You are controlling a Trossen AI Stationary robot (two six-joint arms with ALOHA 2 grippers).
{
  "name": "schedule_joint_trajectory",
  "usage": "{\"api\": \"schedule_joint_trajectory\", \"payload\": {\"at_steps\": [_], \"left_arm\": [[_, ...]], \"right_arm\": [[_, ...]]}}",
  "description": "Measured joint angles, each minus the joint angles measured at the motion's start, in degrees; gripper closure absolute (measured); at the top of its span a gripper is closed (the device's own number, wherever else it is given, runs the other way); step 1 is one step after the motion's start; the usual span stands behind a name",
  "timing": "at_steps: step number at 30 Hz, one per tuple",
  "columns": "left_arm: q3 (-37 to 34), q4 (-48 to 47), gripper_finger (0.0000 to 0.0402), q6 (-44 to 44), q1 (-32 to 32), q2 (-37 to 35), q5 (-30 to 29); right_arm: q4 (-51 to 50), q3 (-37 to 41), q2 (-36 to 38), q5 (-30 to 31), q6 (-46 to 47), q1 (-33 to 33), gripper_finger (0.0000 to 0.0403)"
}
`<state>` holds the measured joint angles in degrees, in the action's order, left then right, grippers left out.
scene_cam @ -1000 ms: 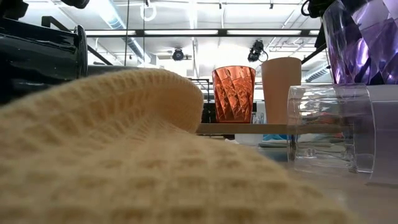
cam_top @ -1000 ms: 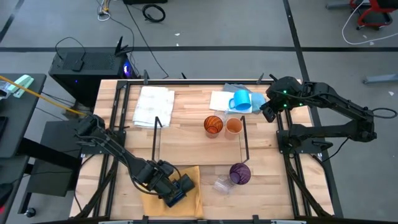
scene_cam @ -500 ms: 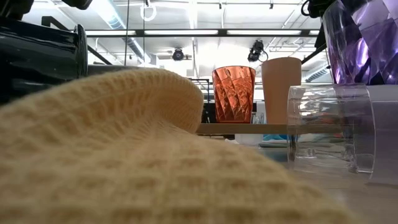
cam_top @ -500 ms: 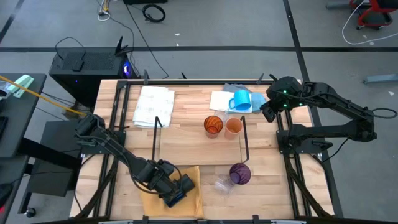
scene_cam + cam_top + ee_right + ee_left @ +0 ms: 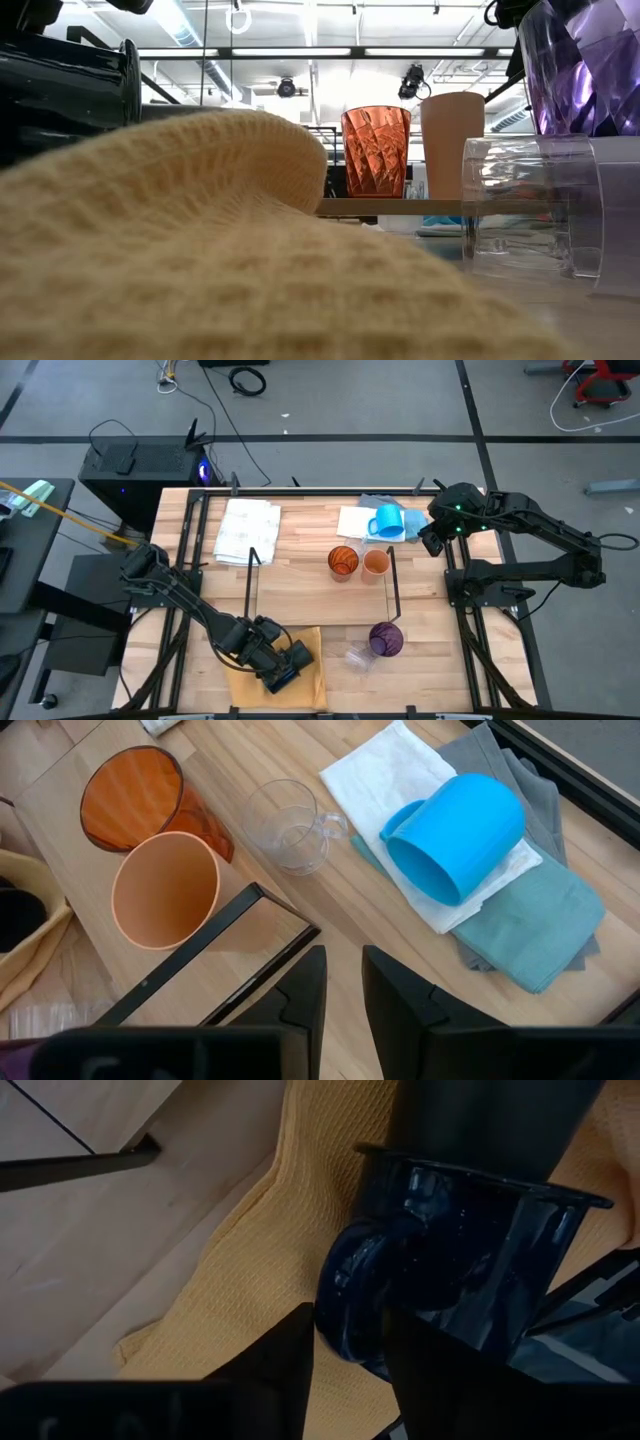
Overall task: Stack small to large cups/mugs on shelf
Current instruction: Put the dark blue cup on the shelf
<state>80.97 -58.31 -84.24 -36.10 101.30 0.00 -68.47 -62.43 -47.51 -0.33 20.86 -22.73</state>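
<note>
A dark navy mug (image 5: pixel 470 1260) lies on its side on a yellow cloth (image 5: pixel 262 682) at the near left, handle up. My left gripper (image 5: pixel 350 1365) is still part open around its handle, pointing down. The shelf (image 5: pixel 300 595) carries a faceted orange cup (image 5: pixel 343 561) and a pale orange cup (image 5: pixel 376 563) at its far right end. A purple cup (image 5: pixel 386 639) stands off the shelf's near right corner, with a clear glass (image 5: pixel 358 656) on its side next to it. A bright blue mug (image 5: pixel 455 835) lies on folded cloths. My right gripper (image 5: pixel 344 990) hovers open at the far right. My left gripper has the navy mug's handle loop (image 5: pixel 350 1295) between its two fingers (image 5: pixel 275 1370), not yet pinching it. The fingers come from above, pointing down, one on each flat side of the loop. The mug lies on its side under them, on the yellow cloth.
A small clear handled glass (image 5: pixel 290 825) stands between the shelf and the blue mug. White (image 5: pixel 247 528) and teal (image 5: pixel 540 920) folded cloths lie along the far edge. The shelf's black wire loops (image 5: pixel 250 575) rise at both ends. Bare wood shows on the shelf's left half.
</note>
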Motion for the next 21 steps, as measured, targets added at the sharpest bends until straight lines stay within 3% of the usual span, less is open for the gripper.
{"api": "schedule_joint_trajectory", "payload": {"at_steps": [11, 16, 21], "left_arm": [[0.0, 0.8, 0.0249, 0.1, 0.0, 0.0, -0.6], [-0.1, 1.5, 0.0271, 0.5, 0.0, 0.2, -0.8], [-3.3, 8.1, 0.0304, 0.8, 0.3, 1.3, 1.6]], "right_arm": [[0.0, 0.0, 0.0, 0.0, 0.0, 0.0, 0.0328], [0.0, 0.0, 0.0, 0.0, 0.1, 0.0, 0.0328], [0.0, 0.0, 0.0, 0.0, 0.4, 0.0, 0.0328]]}}
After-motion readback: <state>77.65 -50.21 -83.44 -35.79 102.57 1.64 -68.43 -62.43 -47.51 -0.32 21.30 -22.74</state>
